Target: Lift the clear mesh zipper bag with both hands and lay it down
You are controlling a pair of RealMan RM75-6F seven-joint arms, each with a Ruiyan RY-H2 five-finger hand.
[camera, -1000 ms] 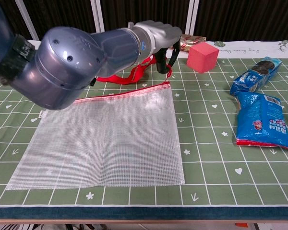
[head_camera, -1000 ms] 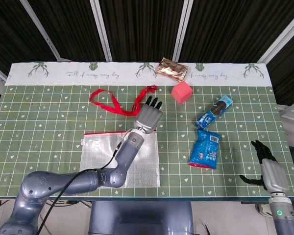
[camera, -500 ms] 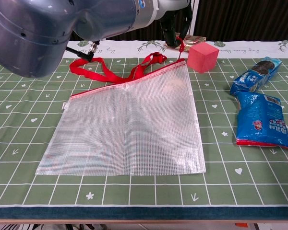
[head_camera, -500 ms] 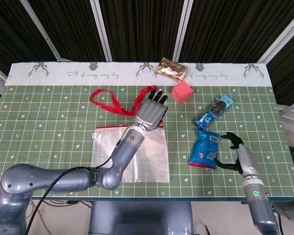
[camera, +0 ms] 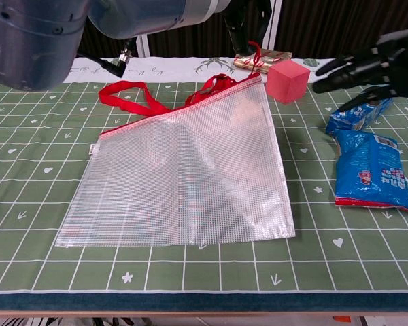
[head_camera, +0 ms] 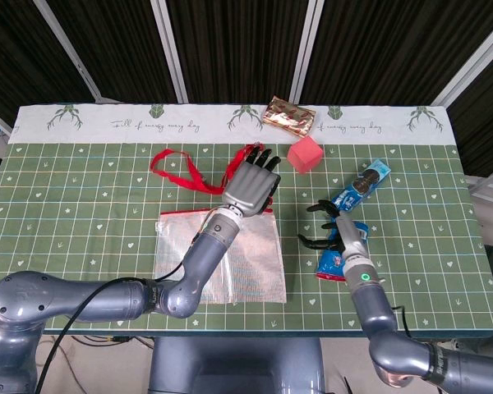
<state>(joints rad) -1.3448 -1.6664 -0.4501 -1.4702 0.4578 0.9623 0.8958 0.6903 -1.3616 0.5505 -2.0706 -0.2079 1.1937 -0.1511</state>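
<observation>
The clear mesh zipper bag (head_camera: 222,254) (camera: 183,170) with a red zipper edge lies mostly flat near the table's front edge. Its far right corner is raised off the cloth. My left hand (head_camera: 251,185) (camera: 248,20) holds the red pull cord above that raised corner; in the chest view its dark fingers sit just over the red zipper end. My right hand (head_camera: 333,226) (camera: 364,68) hovers to the right of the bag, apart from it, fingers spread and holding nothing.
A red strap (head_camera: 181,168) (camera: 132,95) lies behind the bag. A pink cube (head_camera: 305,153) (camera: 287,80) and a gold packet (head_camera: 289,113) are further back. A blue snack bag (head_camera: 345,254) (camera: 370,170) and a blue cookie packet (head_camera: 361,187) lie under and beside my right hand.
My left hand has raised the bag's far right corner and dragged the bag slightly right. My right hand has swung in from the table's right edge to above the snack bag.
</observation>
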